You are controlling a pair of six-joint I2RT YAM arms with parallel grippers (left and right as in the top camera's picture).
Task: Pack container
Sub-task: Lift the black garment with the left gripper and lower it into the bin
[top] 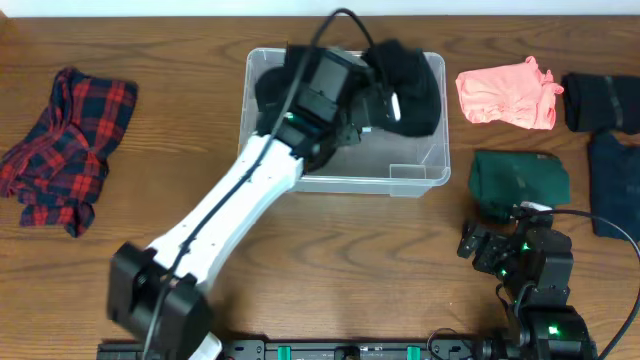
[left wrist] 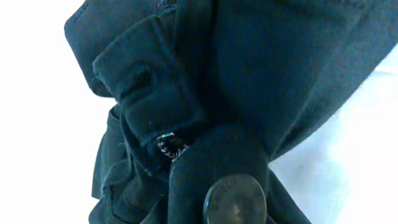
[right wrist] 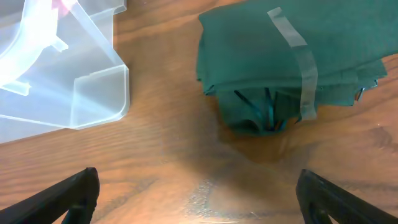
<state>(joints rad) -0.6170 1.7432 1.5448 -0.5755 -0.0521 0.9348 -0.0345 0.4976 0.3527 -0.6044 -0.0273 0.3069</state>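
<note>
The clear plastic container [top: 420,182] stands at the table's back middle; its corner also shows in the right wrist view [right wrist: 93,93]. My left gripper [top: 383,100] is over the container's right half, shut on a black garment [top: 412,85] that bunches over the far right corner. In the left wrist view the dark cloth [left wrist: 249,68] with a metal button [left wrist: 235,200] fills the frame and hides the fingers. My right gripper [top: 490,245] [right wrist: 199,199] is open and empty above the table, just in front of a folded green garment [top: 520,178] [right wrist: 273,56].
A red plaid shirt [top: 65,145] lies at the far left. A pink garment [top: 505,95] lies right of the container. Two dark folded garments [top: 605,100] [top: 615,185] lie at the right edge. A clear tape strip [right wrist: 301,56] crosses the green garment.
</note>
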